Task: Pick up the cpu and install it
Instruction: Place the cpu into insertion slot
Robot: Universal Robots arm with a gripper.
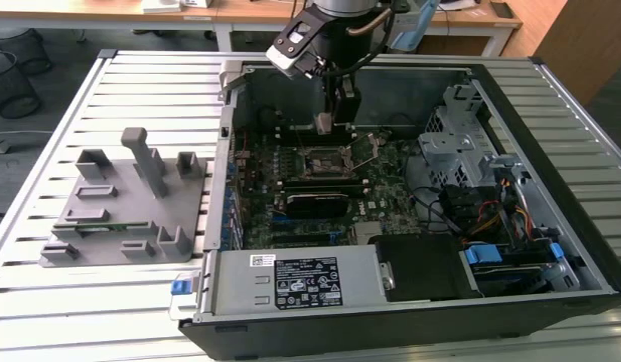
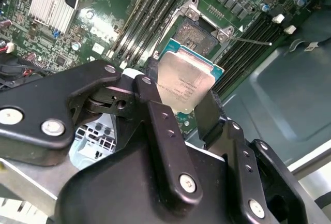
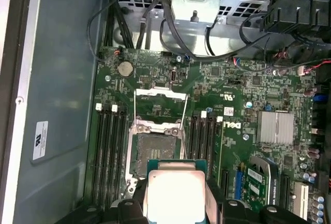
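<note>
The cpu (image 2: 183, 81), a flat square chip with a silvery top and a green rim, hangs between the black fingers of my gripper (image 2: 181, 100), which is shut on its two opposite edges. In the first wrist view the cpu (image 3: 176, 190) sits just short of the open motherboard socket (image 3: 154, 151), whose load plate (image 3: 160, 100) is swung up. In the exterior view my gripper (image 1: 330, 124) is inside the open computer case, a little above the board and just behind the socket (image 1: 325, 161).
A grey fixture block (image 1: 119, 204) with upright posts stands on the slatted table at the exterior view's left. Memory slots (image 3: 111, 151) flank the socket. A metal drive cage (image 1: 456, 139), cables and the power supply (image 1: 300, 279) crowd the case.
</note>
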